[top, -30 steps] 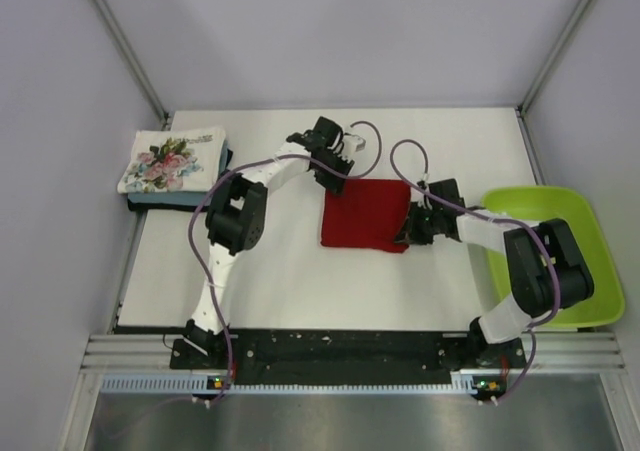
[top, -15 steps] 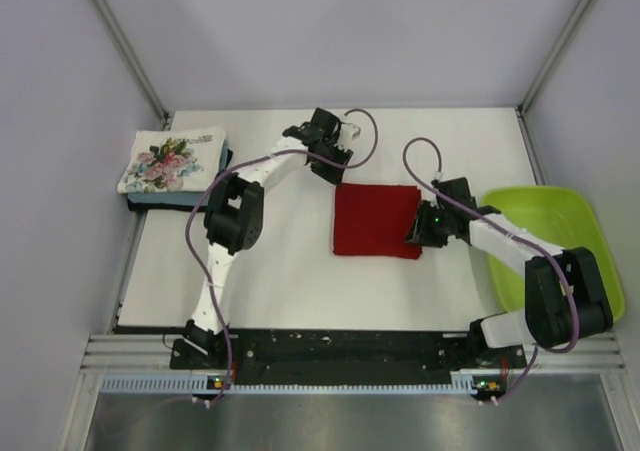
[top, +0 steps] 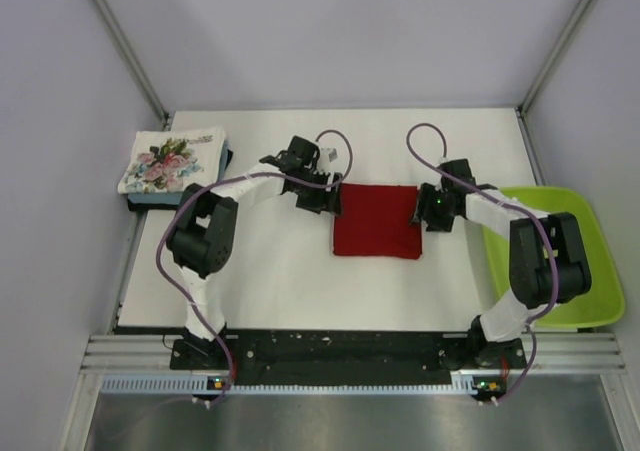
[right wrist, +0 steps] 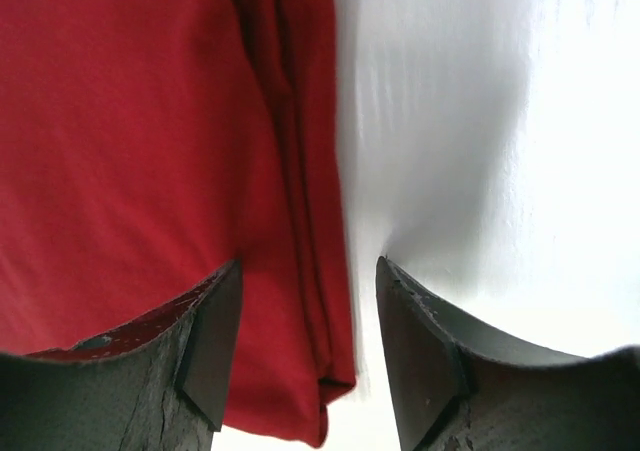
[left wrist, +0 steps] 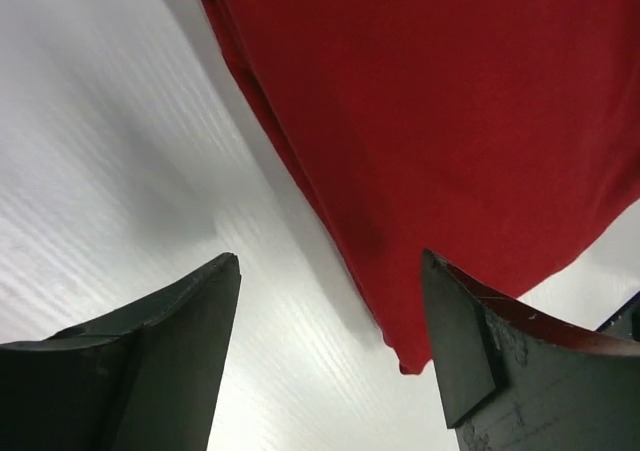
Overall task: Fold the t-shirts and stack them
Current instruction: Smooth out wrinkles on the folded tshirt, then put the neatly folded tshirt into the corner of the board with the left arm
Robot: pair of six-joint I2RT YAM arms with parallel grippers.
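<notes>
Seemingly the folding itself was done, and the step in hand looked like carrying the red shirt (top: pixel 377 221) over to the pile (top: pixel 165 197) at the far left corner of the tabletop (top: pixel 270 281). The left fingers (left wrist: pixel 150 341) stood wide apart at the shirt's far left corner, holding nothing, one of them over the cloth's edge. The right fingers (right wrist: pixel 425 351) stood moderately apart astride its right edge, likewise holding nothing. To do this well, each pair should probably close low across every layer on its side. Both should then lift together and level, so that the fold would not sag open, and set it square on the flowered shirt (top: pixel 172 158) topping the pile. The red shirt lay flat in the middle of the tabletop. It was plain deep red, folded to a neat rectangle, with several stacked layers showing along its right side and a thicker, rounded left edge.
</notes>
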